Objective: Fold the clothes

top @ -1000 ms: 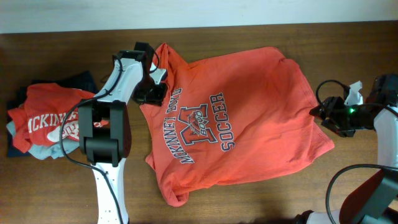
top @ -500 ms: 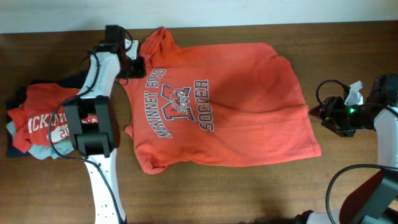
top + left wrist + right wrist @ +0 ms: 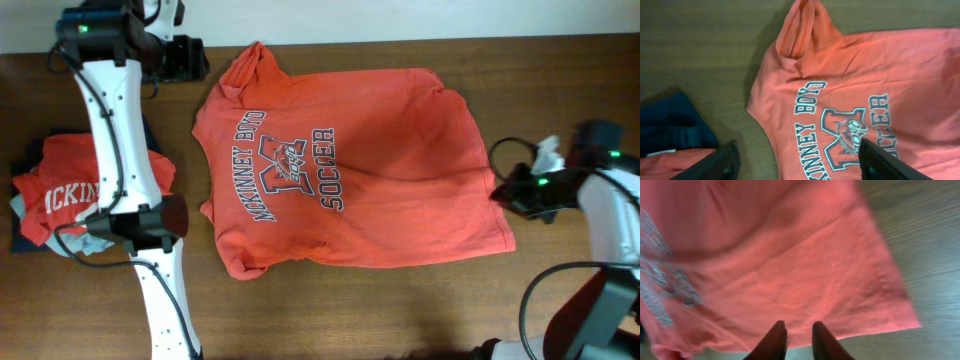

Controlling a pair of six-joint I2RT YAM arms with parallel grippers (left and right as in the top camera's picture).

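The orange-red T-shirt (image 3: 380,160) lies spread flat on the wooden table, print side up, with its collar toward the left. My left gripper (image 3: 185,58) hovers past the shirt's back-left sleeve. In the left wrist view its fingers (image 3: 722,160) stand wide apart above the shirt (image 3: 880,65) with nothing between them. My right gripper (image 3: 497,190) is at the hem on the shirt's right edge. In the right wrist view the right gripper (image 3: 799,337) has its fingers almost together over the hem of the shirt (image 3: 765,255). I cannot tell whether cloth is pinched.
A pile of other garments (image 3: 70,195) lies at the left edge, with a red printed shirt on top and a navy piece (image 3: 670,120) beneath. The left arm's column rises beside that pile. Black cables and a white scrap (image 3: 548,155) sit by the right arm.
The left gripper dragged the shirt left and flatter, then opened, let go and drew back to the far left. The right gripper edged left to the hem and its fingers narrowed.
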